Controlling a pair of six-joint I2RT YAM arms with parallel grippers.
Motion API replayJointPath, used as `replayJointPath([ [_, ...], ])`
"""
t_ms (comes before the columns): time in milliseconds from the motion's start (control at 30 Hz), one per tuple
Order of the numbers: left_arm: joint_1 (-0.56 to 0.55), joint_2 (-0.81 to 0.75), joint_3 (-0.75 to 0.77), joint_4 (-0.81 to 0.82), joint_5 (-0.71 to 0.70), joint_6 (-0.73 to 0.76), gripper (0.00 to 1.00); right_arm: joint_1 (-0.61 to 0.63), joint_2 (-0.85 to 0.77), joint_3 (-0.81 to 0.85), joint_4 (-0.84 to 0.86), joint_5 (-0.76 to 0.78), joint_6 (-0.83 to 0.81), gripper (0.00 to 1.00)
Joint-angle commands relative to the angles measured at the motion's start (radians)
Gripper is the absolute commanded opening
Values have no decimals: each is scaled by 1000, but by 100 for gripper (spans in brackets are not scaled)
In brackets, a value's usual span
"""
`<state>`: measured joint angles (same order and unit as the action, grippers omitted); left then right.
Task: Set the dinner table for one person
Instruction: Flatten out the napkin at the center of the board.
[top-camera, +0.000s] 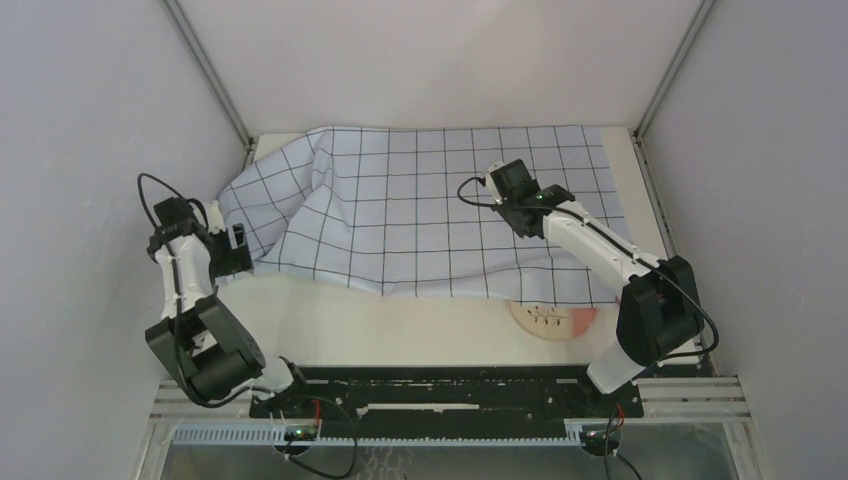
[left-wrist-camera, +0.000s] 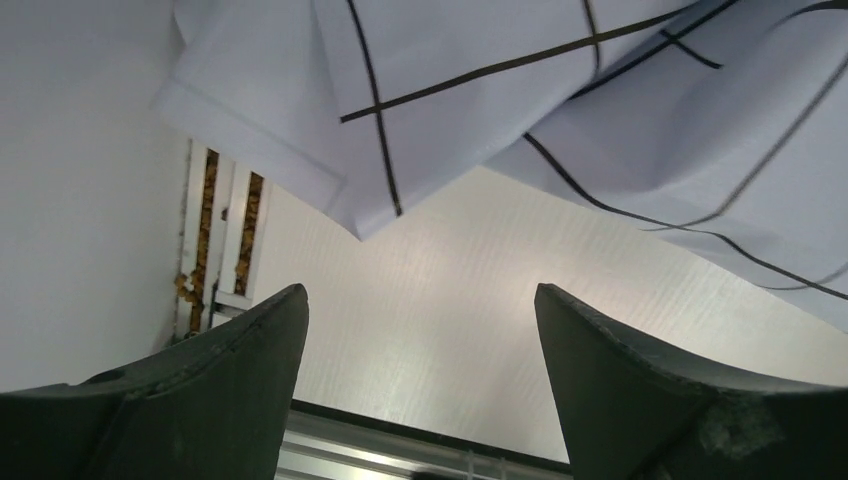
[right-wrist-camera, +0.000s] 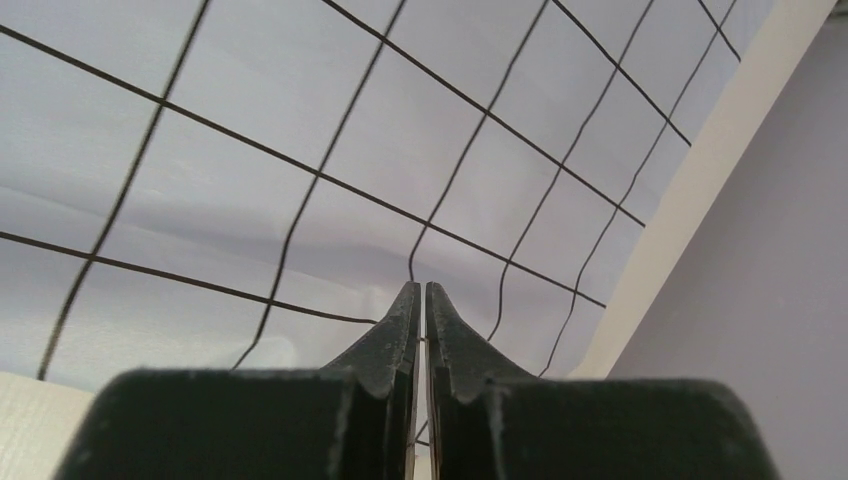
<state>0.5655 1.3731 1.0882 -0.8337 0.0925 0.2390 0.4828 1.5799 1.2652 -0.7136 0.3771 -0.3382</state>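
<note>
The smooth cream table (top-camera: 400, 320) shows bare along its near edge. The left gripper (left-wrist-camera: 420, 292), its dark tapered fingers (left-wrist-camera: 200, 400) spread wide, holds nothing beside a rumpled corner of the cloth (top-camera: 430, 210). Farther off, the right gripper (right-wrist-camera: 421, 292) is nearly closed over flat gridded fabric; any pinch is unclear.

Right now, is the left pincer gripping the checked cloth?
No, the left pincer stands wide open over bare dinner table, the cloth lying beyond its tips.

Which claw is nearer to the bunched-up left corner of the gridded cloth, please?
Left. The left claw, open, sits just beside the bunched corner. The right claw hangs well away, over the flat right-hand part of the cloth.
</note>
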Motion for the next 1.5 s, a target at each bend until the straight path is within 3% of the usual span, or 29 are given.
replayJointPath([
  [0, 59, -18, -79, 187, -63, 98, 88, 25, -56, 39, 41, 9, -15, 12],
  [100, 92, -55, -167, 314, -78, 137, 89, 31, -70, 38, 57, -10, -3, 18],
  [300, 101, 8, -197, 378, -25, 169, 89, 87, -69, 43, 103, 52, -13, 19],
  [667, 120, 70, -211, 475, 33, 123, 89, 176, -87, 42, 115, 143, -38, 12],
  [800, 120, 72, -209, 480, 84, 117, 83, 192, -83, 43, 132, 164, -43, 6],
  [1000, 109, 64, -201, 498, 113, 95, 77, 224, -73, 43, 142, 199, -50, 5],
  [1200, 97, 131, -171, 476, 143, 69, 65, 232, -76, 43, 141, 224, -56, 4],
  [1467, 83, 130, -120, 408, 198, 41, 30, 234, -82, 41, 128, 226, -51, 0],
])
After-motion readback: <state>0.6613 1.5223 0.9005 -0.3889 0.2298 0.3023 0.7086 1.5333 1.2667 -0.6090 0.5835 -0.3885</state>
